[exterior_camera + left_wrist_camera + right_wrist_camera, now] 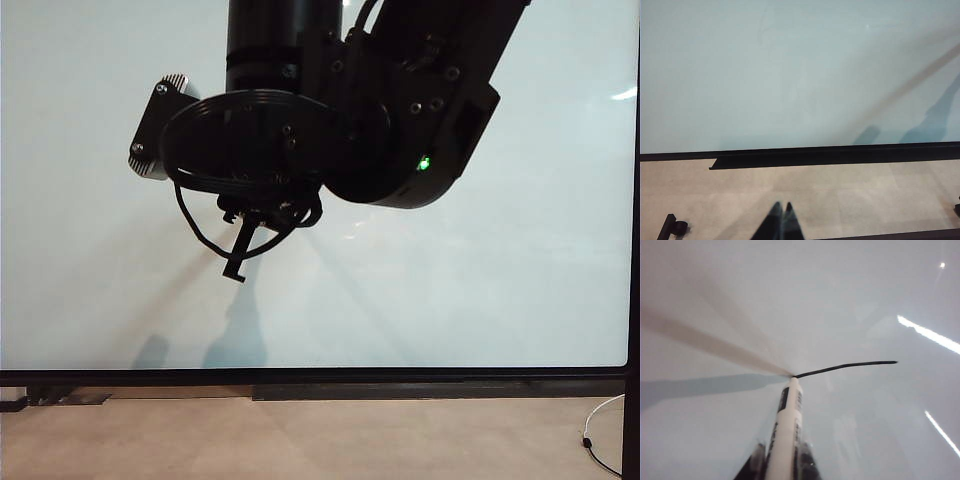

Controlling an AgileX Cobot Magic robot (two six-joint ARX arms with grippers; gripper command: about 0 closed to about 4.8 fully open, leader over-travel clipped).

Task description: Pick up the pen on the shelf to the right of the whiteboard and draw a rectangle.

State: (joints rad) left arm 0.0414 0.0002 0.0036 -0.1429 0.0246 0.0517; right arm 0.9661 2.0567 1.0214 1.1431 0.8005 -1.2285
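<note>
One side of the rectangle (845,367) is down so far – a single black stroke on the whiteboard (855,300). The right gripper (782,462) is clamped on the pen (786,432), tip touching the board at the stroke's end. Next comes a corner turn, needing steady contact. The left gripper (781,220) idles low over the floor with its fingertips together, empty. Nothing appears to obstruct, though the right arm blocks the exterior view.

a beige surface (300,440) runs below, with a white cable (600,440) curling at its right edge and a black ledge (815,161) above it.
</note>
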